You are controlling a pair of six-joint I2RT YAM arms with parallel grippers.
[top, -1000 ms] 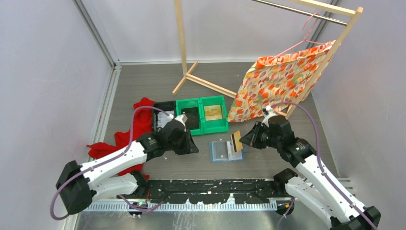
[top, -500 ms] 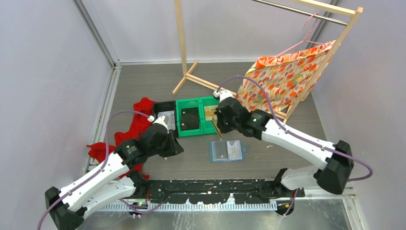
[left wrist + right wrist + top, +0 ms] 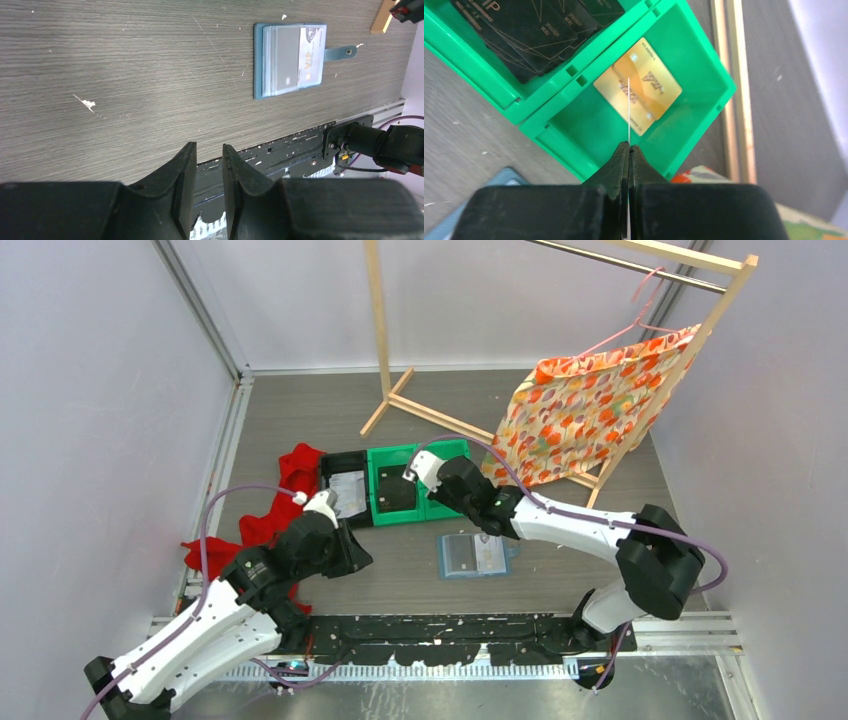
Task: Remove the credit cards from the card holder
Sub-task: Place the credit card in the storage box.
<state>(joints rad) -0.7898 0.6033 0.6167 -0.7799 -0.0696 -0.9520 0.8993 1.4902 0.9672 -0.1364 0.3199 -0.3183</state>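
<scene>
Right wrist view: right claw point(image 3: 628, 150) pinches a thin card point(image 3: 629, 110) edge-on above a green bin point(image 3: 579, 120), while left claw point(image 3: 209, 150) stands narrowly parted, empty.

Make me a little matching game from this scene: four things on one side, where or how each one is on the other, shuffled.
Things
1. card holder
2. gold card
3. right gripper
4. flowered cloth

States
a. hanging from the wooden rack
b. lying open on the table
c. flat in a green bin
d. shut on a thin card, seen edge-on

Pairs: 1-b, 2-c, 3-d, 4-a.
</scene>
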